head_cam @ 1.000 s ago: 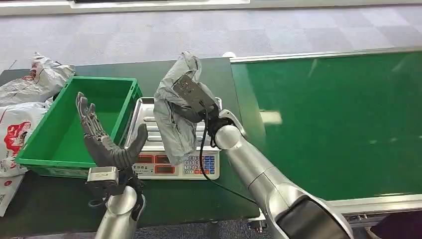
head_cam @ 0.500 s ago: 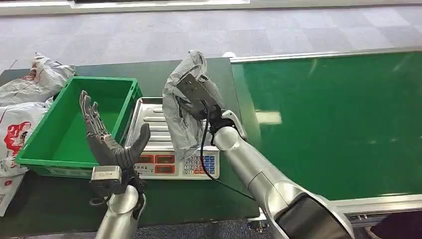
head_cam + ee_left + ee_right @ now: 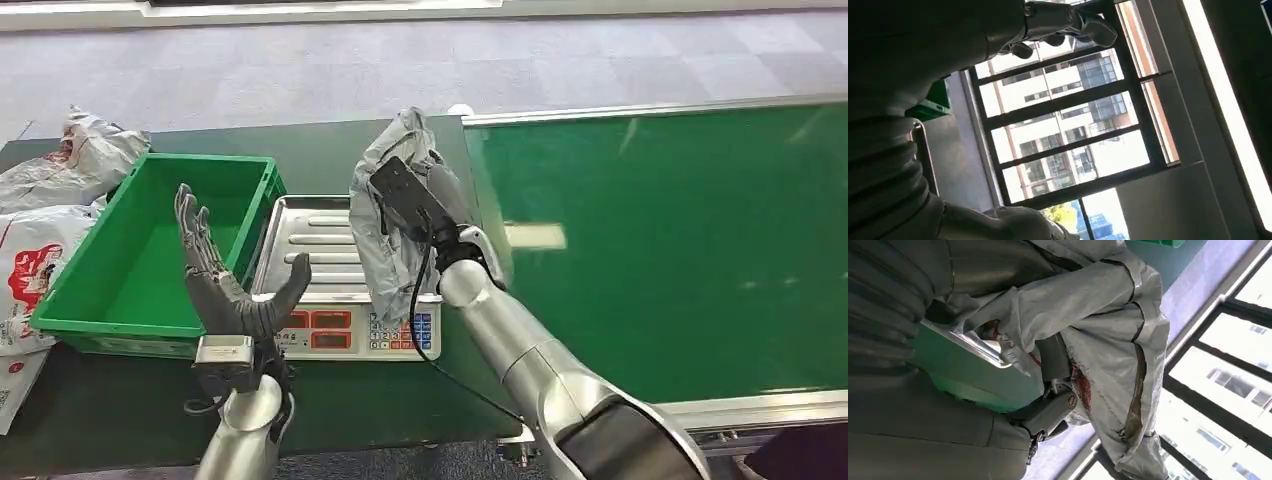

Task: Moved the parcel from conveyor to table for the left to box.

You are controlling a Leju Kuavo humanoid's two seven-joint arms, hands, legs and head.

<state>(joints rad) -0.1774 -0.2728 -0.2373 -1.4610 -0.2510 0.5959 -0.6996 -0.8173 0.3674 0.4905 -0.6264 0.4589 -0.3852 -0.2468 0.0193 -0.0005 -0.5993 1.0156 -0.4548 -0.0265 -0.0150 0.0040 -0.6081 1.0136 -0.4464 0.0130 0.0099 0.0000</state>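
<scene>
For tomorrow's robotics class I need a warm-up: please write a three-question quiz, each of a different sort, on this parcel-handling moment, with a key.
1. True or false: the right hand holds the grey parcel up over the weighing scale.
2. Multiple choice: the left hand is A) gripping the green crate, B) raised with fingers apart and holding nothing, C) pressing the scale's keypad.
3. Fill in: the long green surface on the robot's right is the ____.

Key
1. True; the parcel hangs from the hand, its lower end near the scale's tray.
2. B
3. conveyor
</scene>
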